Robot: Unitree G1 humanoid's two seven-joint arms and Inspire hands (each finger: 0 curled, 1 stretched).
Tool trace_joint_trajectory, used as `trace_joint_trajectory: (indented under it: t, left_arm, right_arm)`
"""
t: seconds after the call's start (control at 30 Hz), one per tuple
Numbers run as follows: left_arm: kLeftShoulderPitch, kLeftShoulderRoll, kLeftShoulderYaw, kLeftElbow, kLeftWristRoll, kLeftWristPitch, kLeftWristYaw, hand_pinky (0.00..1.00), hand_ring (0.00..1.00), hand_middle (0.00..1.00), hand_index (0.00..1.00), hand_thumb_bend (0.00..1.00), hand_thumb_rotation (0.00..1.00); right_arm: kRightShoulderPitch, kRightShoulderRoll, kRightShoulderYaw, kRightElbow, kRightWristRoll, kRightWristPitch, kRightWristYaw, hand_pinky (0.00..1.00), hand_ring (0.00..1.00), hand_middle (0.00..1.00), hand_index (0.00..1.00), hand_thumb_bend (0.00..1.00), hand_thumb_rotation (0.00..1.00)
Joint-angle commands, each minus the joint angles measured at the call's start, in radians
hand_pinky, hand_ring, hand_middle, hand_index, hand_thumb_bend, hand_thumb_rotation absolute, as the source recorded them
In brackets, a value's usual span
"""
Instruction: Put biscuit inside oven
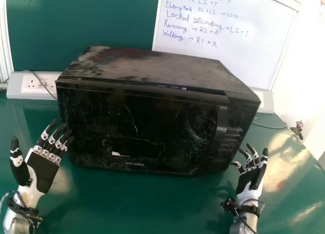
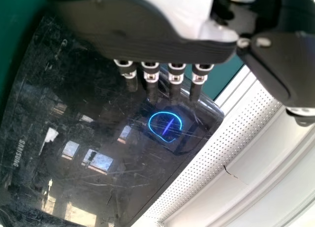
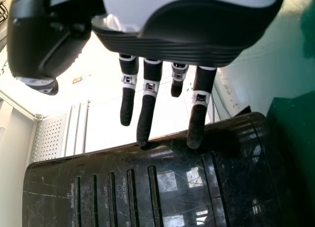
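Left hand (image 1: pixel 44 169): one, beside the near left corner of the oven. Fingers loosely straight and spread, pointing to the oven; thumb standing apart. Contact with the casing: cannot tell.

Right hand (image 1: pixel 249 179): one, near the oven's right front corner. Fingers extended, slightly bent, with gaps between; thumb held away from them in the right wrist view. Nothing pinched. Contact again cannot be told.

Oven (image 1: pixel 127 125): one, black, glossy, scratched, smudged with dust on top. Lies between the two hands and beyond them, its front facing them. Upright handle (image 1: pixel 221 128) toward the right hand; a column of buttons (image 1: pixel 232 137) between handle and right hand. A blue ring of light (image 2: pixel 165 127) shows on the front, before the left hand's fingers.

Table (image 1: pixel 127 203): green, beneath the oven and around both hands.

Socket panel (image 1: pixel 40 86): white, beyond the left hand, with a dark cord.

Whiteboard (image 1: pixel 218 56): handwritten, behind the oven, beyond the right hand.
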Motion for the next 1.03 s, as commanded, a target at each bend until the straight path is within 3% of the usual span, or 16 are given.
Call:
trace_joint_trajectory:
  t: [0.0, 0.2, 0.37, 0.53, 0.8, 1.0]
  left_arm:
    - [0.007, -0.007, -0.007, 0.005, 0.008, -0.005, 0.003, 0.3, 0.44, 0.55, 0.64, 0.0, 0.14]
    - [0.004, 0.001, 0.011, 0.021, -0.003, -0.006, 0.001, 0.35, 0.46, 0.57, 0.66, 0.0, 0.12]
    - [-0.025, 0.021, 0.057, 0.112, 0.013, -0.065, 0.014, 0.32, 0.47, 0.59, 0.69, 0.0, 0.0]
    - [-0.039, 0.05, 0.108, 0.2, 0.035, -0.121, 0.06, 0.26, 0.5, 0.61, 0.72, 0.0, 0.0]
    - [-0.04, 0.071, 0.157, 0.27, 0.055, -0.141, 0.16, 0.34, 0.61, 0.71, 0.83, 0.02, 0.0]
    - [-0.07, 0.075, 0.177, 0.315, 0.041, -0.125, 0.181, 0.3, 0.64, 0.73, 0.86, 0.02, 0.0]
  right_arm:
    - [0.048, 0.045, 0.008, 0.027, -0.004, 0.006, -0.007, 0.34, 0.43, 0.55, 0.7, 0.78, 1.0]
    - [0.049, 0.046, 0.008, 0.025, -0.004, 0.008, -0.008, 0.34, 0.44, 0.55, 0.7, 0.78, 1.0]
    - [0.048, 0.048, 0.007, 0.025, -0.006, 0.005, -0.013, 0.34, 0.43, 0.55, 0.7, 0.78, 1.0]
    - [0.049, 0.045, 0.004, 0.023, -0.006, 0.008, -0.01, 0.34, 0.43, 0.55, 0.7, 0.78, 1.0]
    - [0.04, 0.038, -0.003, 0.037, -0.004, 0.01, -0.01, 0.34, 0.43, 0.54, 0.71, 0.79, 1.0]
    - [0.021, 0.033, -0.011, 0.072, -0.004, -0.001, -0.008, 0.35, 0.44, 0.54, 0.7, 0.8, 1.0]
